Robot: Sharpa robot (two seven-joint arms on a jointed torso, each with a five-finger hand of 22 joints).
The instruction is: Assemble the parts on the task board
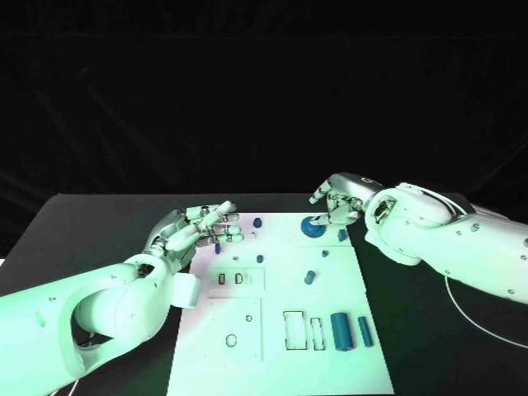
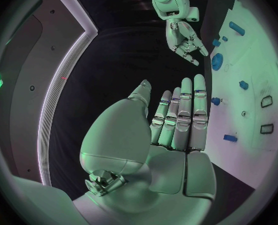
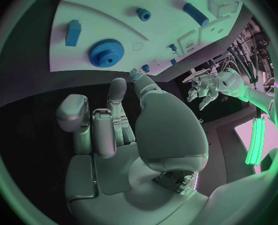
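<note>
Judging from loose pieces, barely begun: round blue toothed gear (image 1: 314, 228) seated at far edge of white plate task board (image 1: 276, 367), two blue cylinders (image 1: 351, 330) lying near. Left hand (image 1: 202, 226) spread, empty; right hand (image 1: 336, 206) curled, empty.

In the left wrist view we see the left hand (image 2: 176, 130) with fingers extended side by side, holding nothing, beside the task board (image 2: 251, 110). Small blue parts (image 2: 230, 138) lie on the board, with a blue gear (image 2: 217, 61). The right hand (image 2: 186, 42) hovers near that gear, apparently empty.
</note>
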